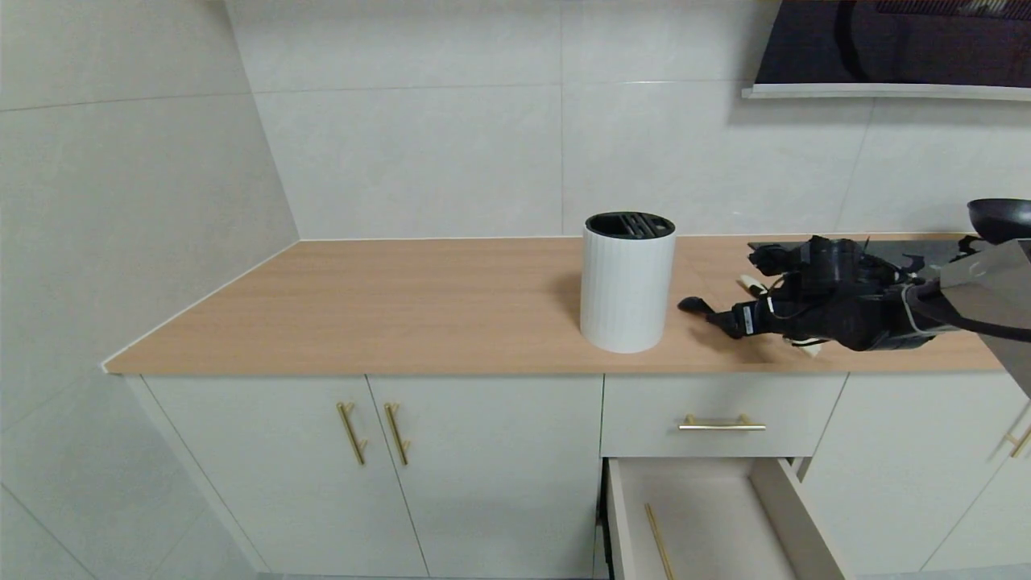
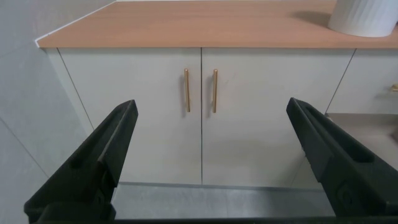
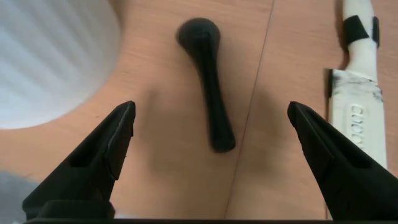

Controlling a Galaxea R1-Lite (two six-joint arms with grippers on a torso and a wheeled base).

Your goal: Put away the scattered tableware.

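Black spoon (image 3: 208,87) lies on counter (image 3: 155,155) beneath wide-spread right tool (image 3: 210,112).

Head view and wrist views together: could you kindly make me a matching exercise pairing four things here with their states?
1 white holder
2 black utensil
3 lower drawer
4 left gripper

A pulled open
B jaws open, facing cupboard doors
C upright on counter
D lying flat on counter

Pairs: 1-C, 2-D, 3-A, 4-B.
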